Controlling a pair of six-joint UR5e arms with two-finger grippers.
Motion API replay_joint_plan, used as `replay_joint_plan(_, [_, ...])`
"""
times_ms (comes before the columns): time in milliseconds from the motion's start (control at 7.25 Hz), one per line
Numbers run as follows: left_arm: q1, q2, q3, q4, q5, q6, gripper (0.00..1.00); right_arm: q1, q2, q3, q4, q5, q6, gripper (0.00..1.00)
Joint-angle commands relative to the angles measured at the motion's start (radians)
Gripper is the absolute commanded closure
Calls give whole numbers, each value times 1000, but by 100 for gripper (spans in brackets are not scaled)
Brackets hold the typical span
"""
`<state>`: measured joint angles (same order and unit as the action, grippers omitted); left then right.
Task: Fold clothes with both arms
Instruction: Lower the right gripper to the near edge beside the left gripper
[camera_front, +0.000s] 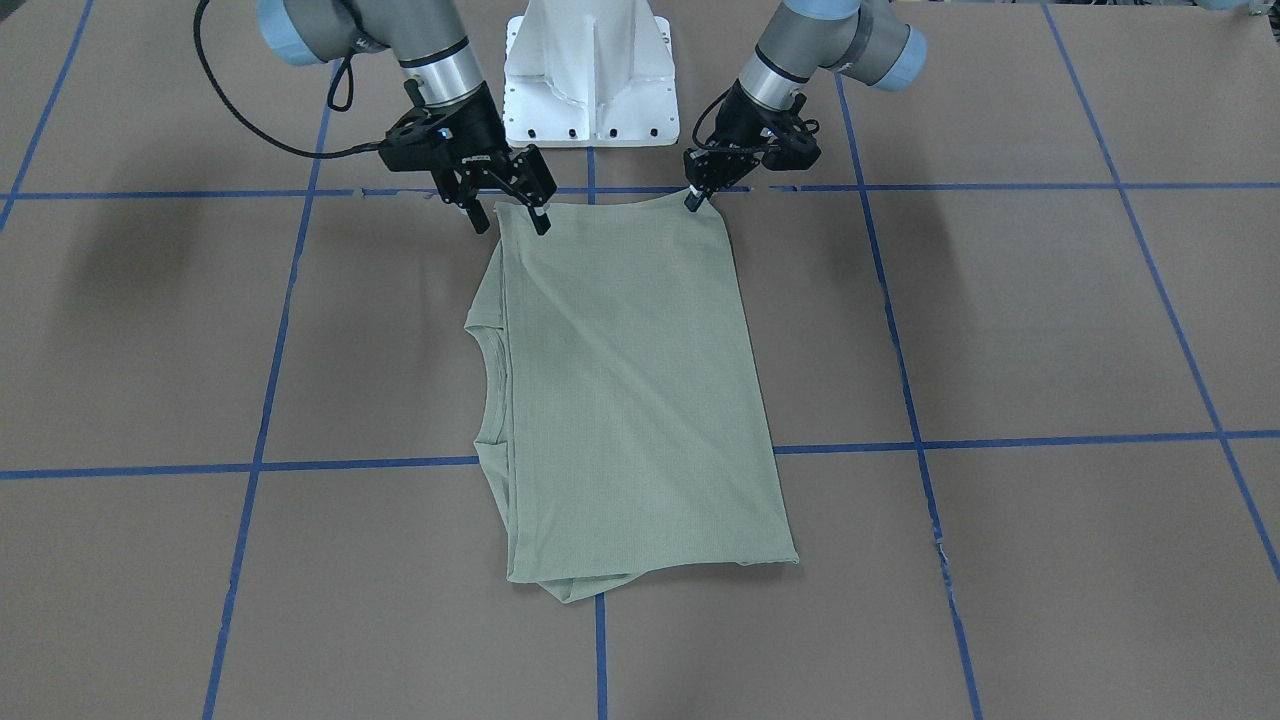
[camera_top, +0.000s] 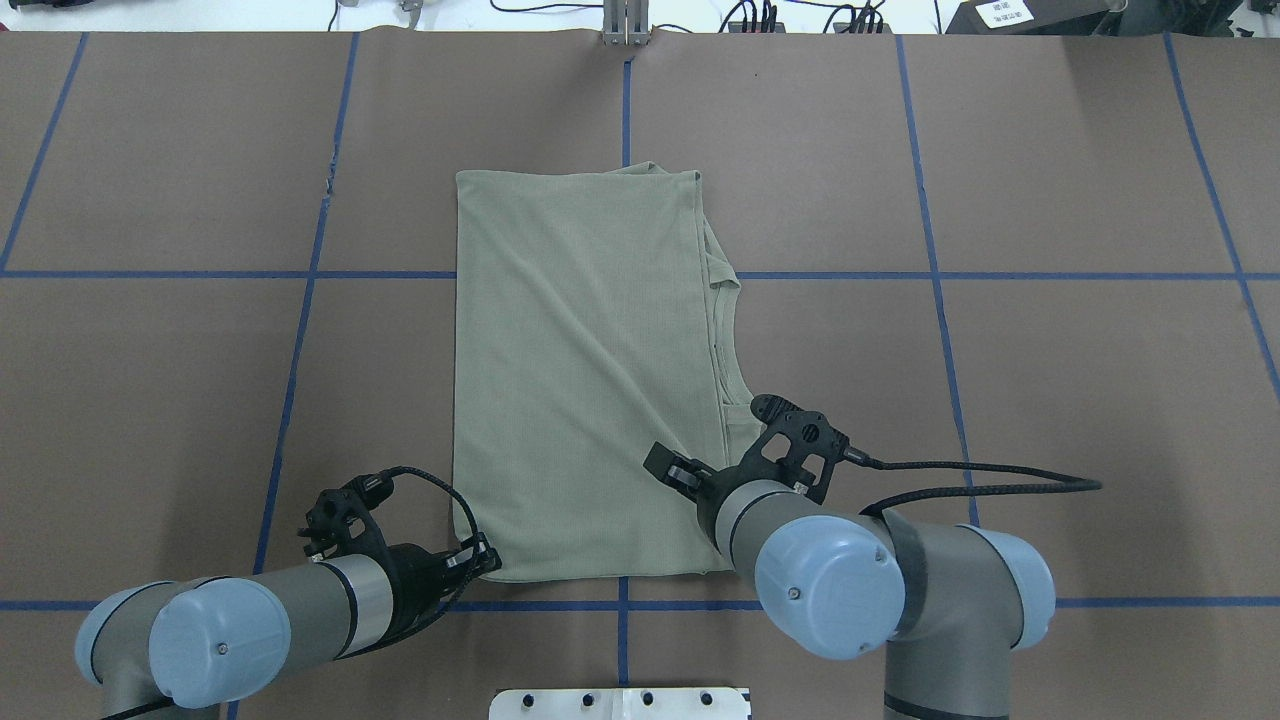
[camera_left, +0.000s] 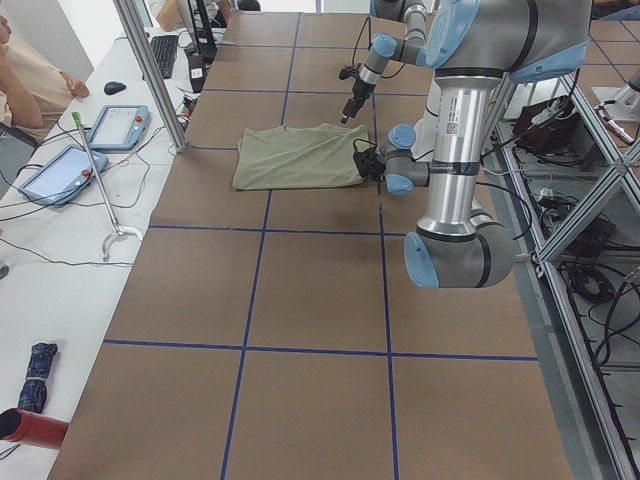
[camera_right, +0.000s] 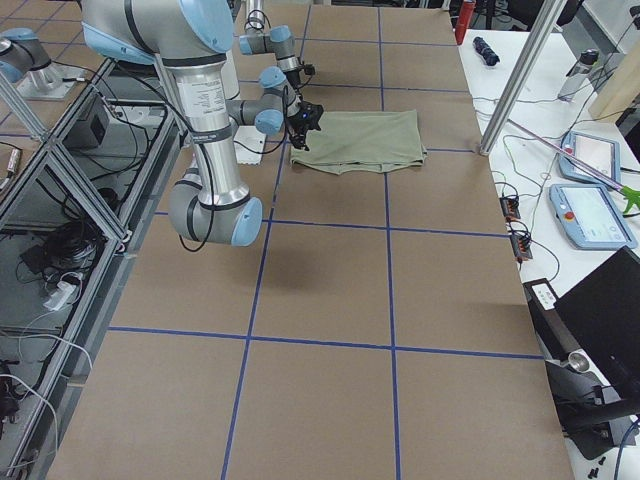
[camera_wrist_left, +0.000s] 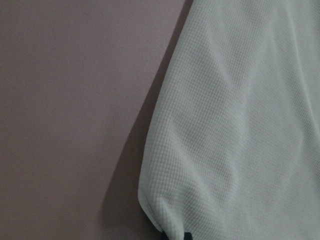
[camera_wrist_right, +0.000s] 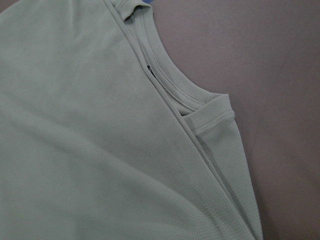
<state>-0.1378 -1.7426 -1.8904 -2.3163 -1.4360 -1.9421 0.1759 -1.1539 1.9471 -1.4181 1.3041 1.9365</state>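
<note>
Item: sage-green knit shirt (camera_front: 630, 380), folded to a long panel, flat mid-worktop (camera_front: 1000, 330).
Left hand (camera_front: 692, 203): pinched on one near corner.
Right hand (camera_front: 512, 222): spread wide, empty, at the other.
Step, I judge: gripping for the next fold. My right must close first.

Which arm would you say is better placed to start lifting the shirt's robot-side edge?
Left: the left gripper has jaws shut on the shirt's robot-side corner; the right gripper's jaws stand open at the other.
</note>
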Motion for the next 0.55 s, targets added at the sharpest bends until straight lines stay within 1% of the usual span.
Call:
replay_joint_plan(0, [0, 0, -1, 0, 0, 0, 100, -32, 8, -59, -22, -31, 16, 1])
replay_joint_plan(414, [-2, 0, -1, 0, 0, 0, 100, -58, 2, -74, -21, -51, 18, 1])
